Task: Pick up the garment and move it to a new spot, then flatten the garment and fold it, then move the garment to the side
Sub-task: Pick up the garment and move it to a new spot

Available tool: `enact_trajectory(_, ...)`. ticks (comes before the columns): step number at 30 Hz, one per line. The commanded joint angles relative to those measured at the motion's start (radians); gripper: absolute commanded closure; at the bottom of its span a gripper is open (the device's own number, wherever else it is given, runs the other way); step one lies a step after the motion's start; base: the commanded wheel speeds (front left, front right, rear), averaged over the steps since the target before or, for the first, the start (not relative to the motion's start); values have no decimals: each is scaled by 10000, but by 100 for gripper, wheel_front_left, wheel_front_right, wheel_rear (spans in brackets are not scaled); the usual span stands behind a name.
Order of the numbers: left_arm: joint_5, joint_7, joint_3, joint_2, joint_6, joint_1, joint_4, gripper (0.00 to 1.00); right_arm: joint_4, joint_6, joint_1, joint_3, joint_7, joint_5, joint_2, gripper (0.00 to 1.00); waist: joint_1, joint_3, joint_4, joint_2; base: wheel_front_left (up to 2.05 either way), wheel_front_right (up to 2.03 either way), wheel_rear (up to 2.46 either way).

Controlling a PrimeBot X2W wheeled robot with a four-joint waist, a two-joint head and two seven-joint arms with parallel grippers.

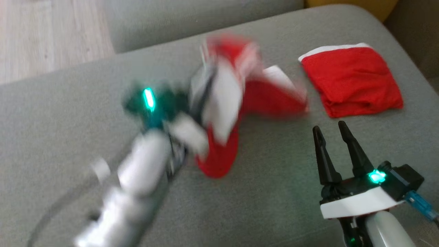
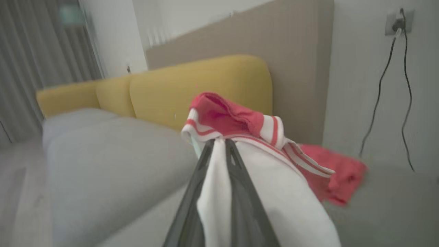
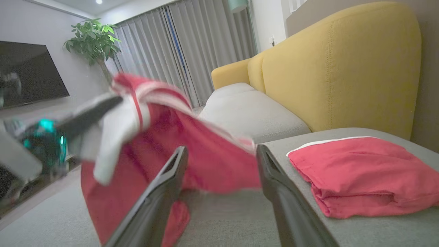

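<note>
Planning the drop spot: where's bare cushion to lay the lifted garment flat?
Widest bare stretch: the gray cushion left of the left gripper, out to its edge. A second patch lies along the near edge between the hanging red-and-white garment and the right gripper. Crowded: far right, where the folded red garment lies.

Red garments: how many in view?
2. One crumpled red-and-white garment hangs pinched in the left gripper; one folded red fabric garment lies on the grey cushion beyond the right gripper.
</note>
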Motion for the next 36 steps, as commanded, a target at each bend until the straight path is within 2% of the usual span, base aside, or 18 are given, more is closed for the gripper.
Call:
enact_trajectory(1,-257,-105,-120,209,19,666,-293,100,-375,-7,-165,134,-108,-96,52,0,-2,270,127,-1,0,0,0)
enact_trajectory(5,-404,-127,-709,175,152,2158,-253,100,-304,-7,-184,134,-108,-140,77,0,-2,300,349,-1,0,0,0)
enact_trajectory(6,-422,-128,-744,172,283,2382,-429,55,-279,-7,-170,110,-108,-143,78,0,-2,263,425,-1,0,0,0)
enact_trajectory(7,-422,-128,-744,172,283,2382,-429,55,-279,-7,-170,110,-108,-143,78,0,-2,263,425,-1,0,0,0)
enact_trajectory(8,-362,-130,-872,169,559,2761,-934,0,-216,-7,-103,72,-108,-136,67,0,-2,79,630,-1,0,0,0)
enact_trajectory(9,-362,-130,-872,169,559,2761,-934,0,-216,-7,-103,72,-108,-136,67,0,-2,79,630,-1,0,0,0)
enact_trajectory(15,65,-132,-506,166,1697,3837,-2504,0,85,-7,354,-53,-108,-90,81,0,-2,-942,1316,-1,0,0,0)
enact_trajectory(23,614,-132,964,605,2926,5689,-4634,0,419,-7,1167,-752,-108,-606,259,0,-2,-1861,2416,-1,0,0,0)
enact_trajectory(30,1145,-133,2151,996,3568,7863,-6146,0,635,-7,2051,-967,-108,-1561,403,0,-2,-2409,2846,-1,0,0,0)
enact_trajectory(36,1587,-133,2425,1033,3609,9515,-6629,0,635,-7,2815,-1076,-108,-1878,570,0,-2,-2755,2950,-1,0,0,0)
